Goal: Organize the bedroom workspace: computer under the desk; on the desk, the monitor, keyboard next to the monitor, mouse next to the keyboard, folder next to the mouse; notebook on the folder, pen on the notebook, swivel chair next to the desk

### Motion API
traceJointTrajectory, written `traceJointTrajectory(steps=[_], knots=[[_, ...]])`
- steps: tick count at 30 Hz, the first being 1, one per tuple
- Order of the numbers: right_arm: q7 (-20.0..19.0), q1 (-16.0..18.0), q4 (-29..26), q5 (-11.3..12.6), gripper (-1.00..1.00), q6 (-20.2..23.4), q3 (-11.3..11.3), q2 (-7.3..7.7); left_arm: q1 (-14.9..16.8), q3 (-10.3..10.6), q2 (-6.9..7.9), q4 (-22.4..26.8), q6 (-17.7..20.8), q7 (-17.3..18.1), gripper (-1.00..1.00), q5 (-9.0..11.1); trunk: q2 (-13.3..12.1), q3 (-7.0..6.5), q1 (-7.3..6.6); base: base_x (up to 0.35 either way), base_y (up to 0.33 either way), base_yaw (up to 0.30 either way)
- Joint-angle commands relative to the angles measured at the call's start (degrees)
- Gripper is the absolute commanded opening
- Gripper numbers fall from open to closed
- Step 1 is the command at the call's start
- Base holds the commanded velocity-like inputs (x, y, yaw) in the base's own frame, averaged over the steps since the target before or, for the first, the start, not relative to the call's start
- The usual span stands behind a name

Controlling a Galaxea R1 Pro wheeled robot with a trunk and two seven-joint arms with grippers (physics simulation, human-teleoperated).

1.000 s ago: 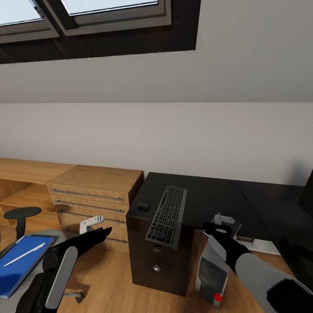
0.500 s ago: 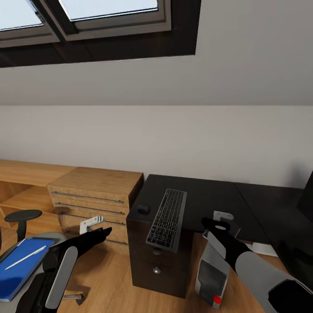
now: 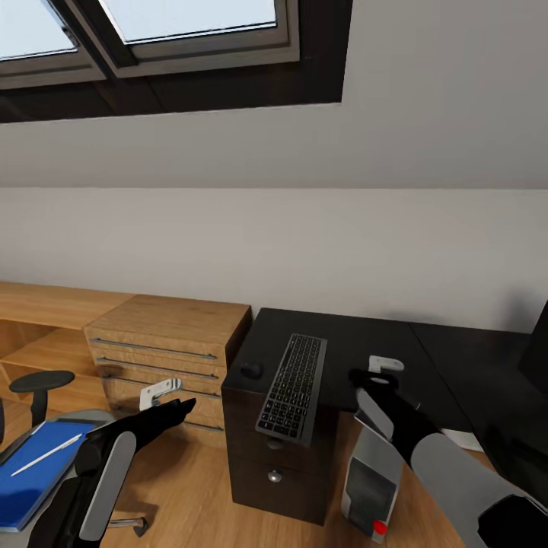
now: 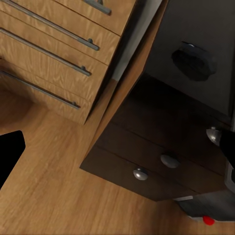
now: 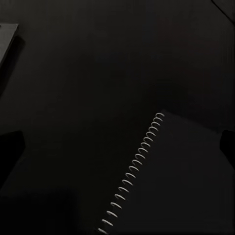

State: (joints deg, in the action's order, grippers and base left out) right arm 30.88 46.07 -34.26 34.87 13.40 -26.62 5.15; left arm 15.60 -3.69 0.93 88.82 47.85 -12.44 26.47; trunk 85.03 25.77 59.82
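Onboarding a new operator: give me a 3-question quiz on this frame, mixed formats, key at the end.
1. True or false: the keyboard lies wholly on the desk, no part past the edge.
2. What rests on the folder on the swivel chair? A) mouse B) pen C) notebook
3. Fill in: the computer stands on the ____.

Key:
1. False: its near end overhangs the drawer front.
2. B, the pen.
3. Floor, beside the desk drawers.

An attic home office: skylights [image 3: 152,30] at the frame's upper left over a sloped ceiling (white), a desk [image 3: 358,342] with keyboard [image 3: 293,377], wooden drawers [image 3: 164,335].
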Motion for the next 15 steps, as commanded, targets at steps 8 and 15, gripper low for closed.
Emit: traceJointTrajectory(steps=[8, 15], knots=[[13.6, -4.3, -16.4, 6.5, 1.00, 6.8, -0.4, 1.78, 0.0, 0.0, -0.02, 0.0, 0.0, -0.6, 1.00, 0.4, 0.0, 0.07, 0.00, 0.000, 0.000, 0.000], [25.6, -14.1, -39.6, 10.2, 1.00, 8.3, -0.6, 4.78, 0.0, 0.0, 0.02, 0.0, -0.1, -0.7, 1.00, 0.4, 0.0, 0.07, 0.00, 0.000, 0.000, 0.000]])
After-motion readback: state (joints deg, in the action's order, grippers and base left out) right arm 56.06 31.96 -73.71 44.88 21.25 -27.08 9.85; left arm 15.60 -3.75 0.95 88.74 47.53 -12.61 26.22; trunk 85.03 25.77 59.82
